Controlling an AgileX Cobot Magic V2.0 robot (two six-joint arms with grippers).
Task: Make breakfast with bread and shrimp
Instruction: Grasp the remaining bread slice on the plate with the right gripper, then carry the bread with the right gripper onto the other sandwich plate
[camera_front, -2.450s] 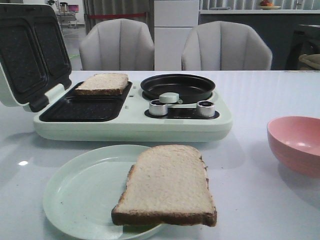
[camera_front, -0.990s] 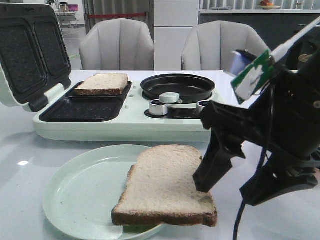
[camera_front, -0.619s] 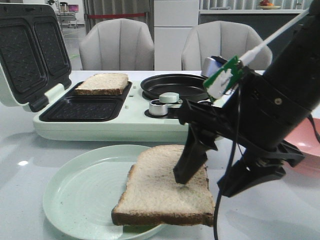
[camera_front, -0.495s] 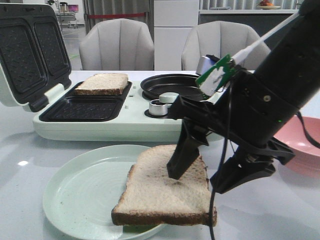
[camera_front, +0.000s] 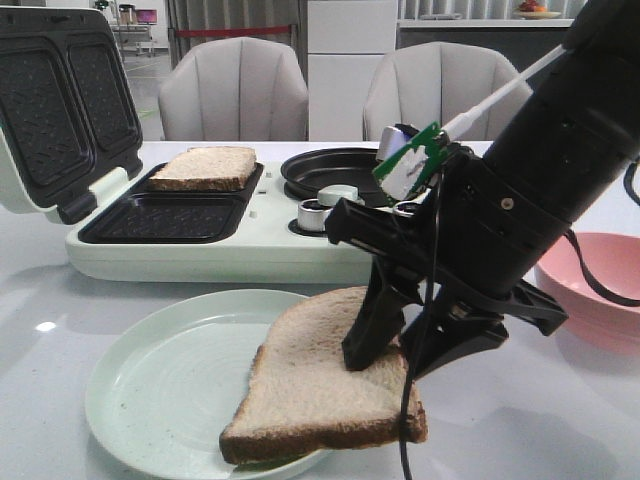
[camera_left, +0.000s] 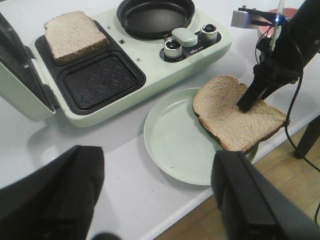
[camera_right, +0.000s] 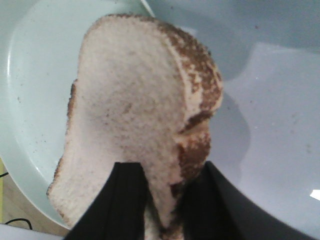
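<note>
green plate (camera_front: 150, 380), sandwich maker (camera_front: 260, 235), pink bowl (camera_front: 600, 285)

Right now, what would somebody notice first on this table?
The big black right gripper pinching the slice of bread at the pale green plate, its edge lifting. Behind sits a mint sandwich maker, lid open, with another bread slice in its back tray.

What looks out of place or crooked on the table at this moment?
The bread slice on the pale green plate lies askew: it overhangs the plate's rim and its right edge is tilted up, pinched by the right pincer. The other slice lies flat in the sandwich maker. Nothing looks spilled.
</note>
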